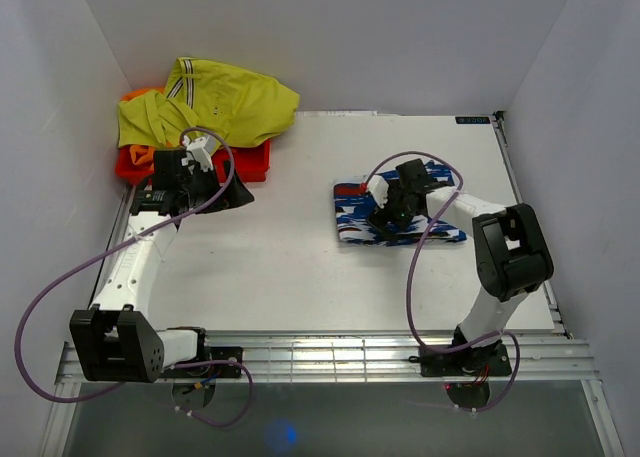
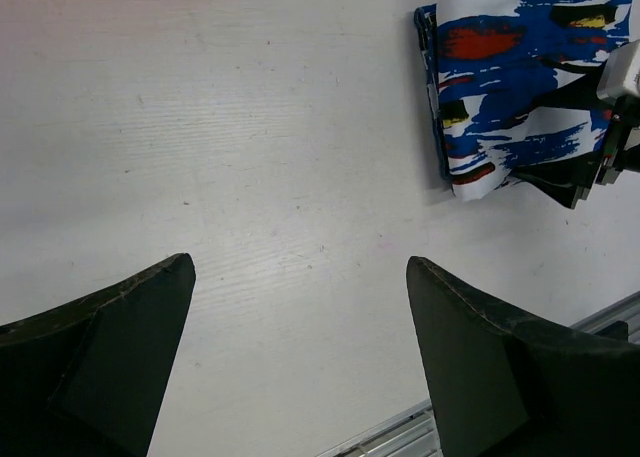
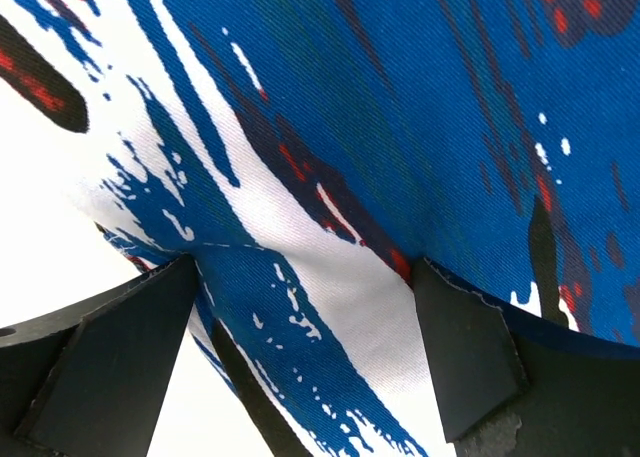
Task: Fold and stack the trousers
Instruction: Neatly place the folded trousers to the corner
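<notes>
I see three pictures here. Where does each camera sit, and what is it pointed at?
Top external: above and behind, looking down on the white table; both arms show.
Left wrist: on the left arm, looking across the table; left tool open at the bottom.
Right wrist: close over the folded blue, white and red patterned fabric trousers; right tool open.
Shared: all three show the trousers.

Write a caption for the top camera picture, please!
Right claw down on the folded blue trousers, left claw open near the yellow-green garment.
</notes>
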Robot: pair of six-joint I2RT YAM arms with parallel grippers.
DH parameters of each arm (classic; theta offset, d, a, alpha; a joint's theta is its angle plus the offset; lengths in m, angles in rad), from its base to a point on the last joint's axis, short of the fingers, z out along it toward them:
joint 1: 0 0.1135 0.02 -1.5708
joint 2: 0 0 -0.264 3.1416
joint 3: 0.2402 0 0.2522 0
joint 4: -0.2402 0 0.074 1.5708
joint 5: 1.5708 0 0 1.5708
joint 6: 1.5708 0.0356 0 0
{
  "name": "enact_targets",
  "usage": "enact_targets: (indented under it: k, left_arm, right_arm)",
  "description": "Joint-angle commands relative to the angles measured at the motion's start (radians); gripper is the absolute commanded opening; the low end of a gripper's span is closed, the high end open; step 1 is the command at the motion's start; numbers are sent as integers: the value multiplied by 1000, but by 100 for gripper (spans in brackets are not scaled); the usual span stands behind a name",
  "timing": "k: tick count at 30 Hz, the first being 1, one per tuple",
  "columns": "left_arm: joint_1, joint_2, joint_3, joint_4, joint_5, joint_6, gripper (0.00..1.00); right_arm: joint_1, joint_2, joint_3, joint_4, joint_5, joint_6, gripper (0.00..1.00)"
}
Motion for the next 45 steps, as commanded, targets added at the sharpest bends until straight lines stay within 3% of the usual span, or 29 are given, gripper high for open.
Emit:
enact_targets:
  k: [1,5,9,11,16,21,30,39,45]
  left_arm:
    - [5,-9,16,16,55,-7,98]
    - [7,-4,45,-6,69,-4,98]
    - [5,-14,59,-10,78,-7,98]
    - [5,-17,62,-9,84,-10,98]
    - [5,-20,63,-13,86,-20,98]
    - [5,-37,62,-13,78,-23,98]
    - [7,-44,19,-4,53,-7,98]
    - [15,-24,19,-10,32,3,98]
    - [24,-23,14,-20,27,17,98]
  right_arm:
    - [-105,42,-60,-183,60,-276,94]
    - [-196,20,86,-267,-14,-254,94]
    - [-210,-85,206,-311,-66,-45,90]
    - [-208,-149,239,-294,-78,142,90]
    - [-202,-157,289,-330,38,447,90]
    - [-204,-9,331,-461,269,642,90]
    - [-207,132,148,-285,336,668,90]
    - [-279,374,381,-266,356,678,90]
    - [-360,495,559,-262,265,534,92]
